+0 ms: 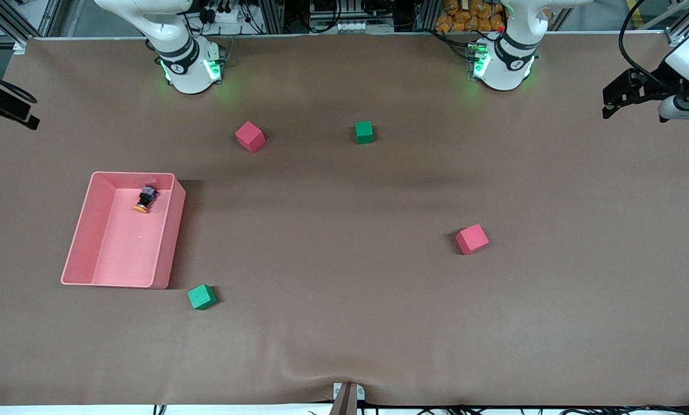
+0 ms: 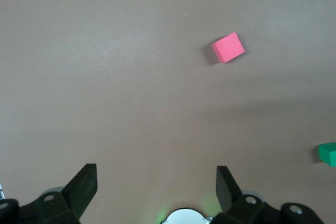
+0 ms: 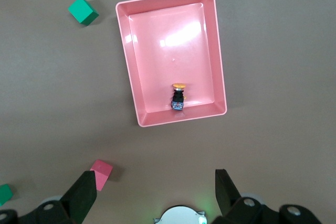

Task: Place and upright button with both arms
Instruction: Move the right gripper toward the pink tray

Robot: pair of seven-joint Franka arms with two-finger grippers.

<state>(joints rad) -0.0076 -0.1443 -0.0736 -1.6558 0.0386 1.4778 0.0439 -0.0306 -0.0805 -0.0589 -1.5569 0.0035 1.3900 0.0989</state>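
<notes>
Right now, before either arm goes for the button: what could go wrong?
1. The button lies on its side in the pink tray, close to the wall nearest the arm bases; the right gripper, open off to the side of the tray, may hit that wall when it descends.
2. The button is small and round-bodied, so it may roll or slip in the pinch.
3. The left gripper, open above bare table near a red cube, waits well away, so any handover means a long carry.

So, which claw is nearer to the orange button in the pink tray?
Right. The right claw hangs off to the side of the tray holding the button; the left claw is at the table's other end.
</notes>
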